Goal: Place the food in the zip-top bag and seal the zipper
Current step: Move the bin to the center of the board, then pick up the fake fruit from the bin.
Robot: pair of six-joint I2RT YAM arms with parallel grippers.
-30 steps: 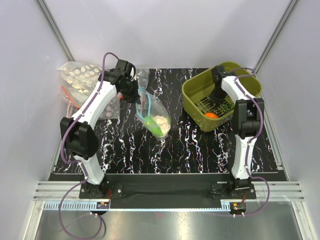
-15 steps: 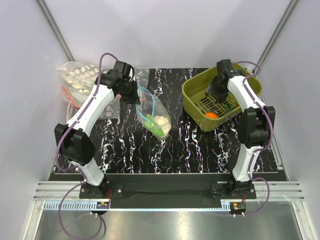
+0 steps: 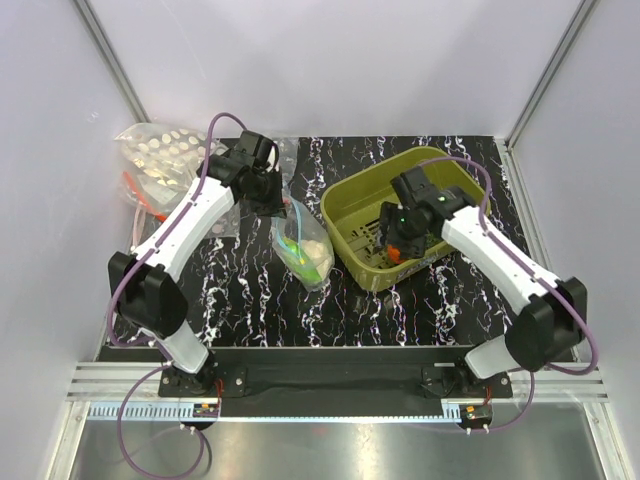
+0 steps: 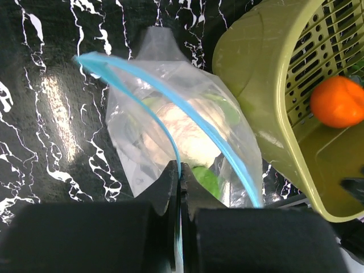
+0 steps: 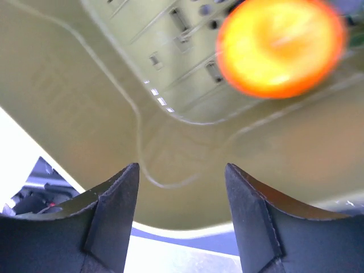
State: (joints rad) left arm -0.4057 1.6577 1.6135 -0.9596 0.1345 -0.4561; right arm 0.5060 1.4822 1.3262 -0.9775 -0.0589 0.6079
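Note:
My left gripper (image 3: 270, 192) is shut on the teal-blue zipper (image 4: 170, 133) of the clear zip-top bag (image 3: 305, 250) and holds its mouth open; in the left wrist view my gripper (image 4: 181, 177) pinches one strip. Inside the bag lie a pale cream piece (image 4: 182, 128) and green pieces (image 4: 206, 179). The round orange piece (image 5: 281, 48) lies in the olive-green basket (image 3: 335, 205). My right gripper (image 3: 393, 243) is open and empty above the basket, a little short of the orange piece; it also shows in the right wrist view (image 5: 182, 190).
The basket wall (image 4: 256, 74) stands right beside the bag. A clear bag of white round pieces (image 3: 160, 150) and a clear bag with a red-orange strip (image 3: 135, 190) lie at the far left, on the black mat (image 3: 250, 300).
The basket has slid left, close to the bag. My right arm has swung left and nearer with it, gripper raised above it. My left gripper has shifted slightly nearer with the bag.

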